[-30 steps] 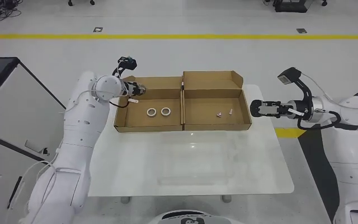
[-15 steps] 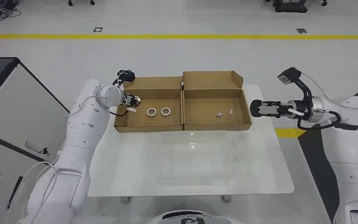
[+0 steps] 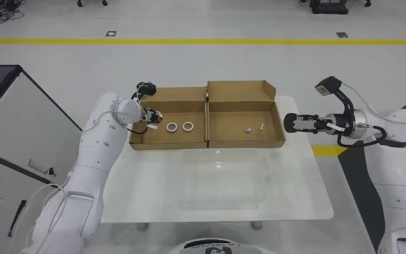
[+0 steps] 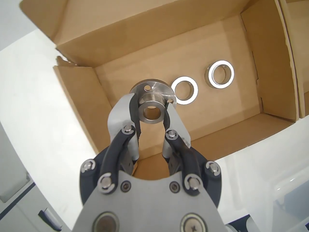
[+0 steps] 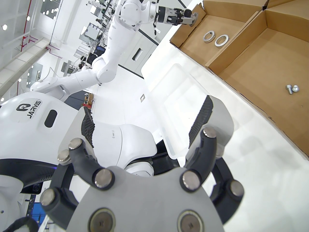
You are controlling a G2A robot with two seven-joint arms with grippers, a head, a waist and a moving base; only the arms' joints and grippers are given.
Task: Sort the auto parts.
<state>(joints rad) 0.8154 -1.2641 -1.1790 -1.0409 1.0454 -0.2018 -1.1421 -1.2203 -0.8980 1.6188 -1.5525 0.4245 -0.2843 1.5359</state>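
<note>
The metal collar (image 4: 154, 87) is pinched by its narrow neck between the jaws of the left gripper (image 4: 150, 108), which are closed snugly on it. It hangs over the left box (image 4: 144, 25), probably to be dropped with similar parts. Two rings (image 4: 186, 80) lie just beyond the jaws. The right gripper (image 5: 147, 114) is wide open and empty beside the right box (image 5: 265, 49) of bolts (image 5: 292, 89).

**Left box** (image 3: 168, 145): two rings (image 3: 171, 127) lie mid-floor, with open floor on their near and far sides. The left gripper (image 4: 150, 107), its fingers closed on a flanged bushing (image 4: 154, 89), hangs over the left end.

**Right box** (image 3: 244, 145): three bolts (image 5: 295, 88) lie at and right of centre, with open floor to their left.

Upright walls divide the two boxes. A clear tray (image 3: 222, 187) lies on the near table (image 3: 139, 190).
</note>
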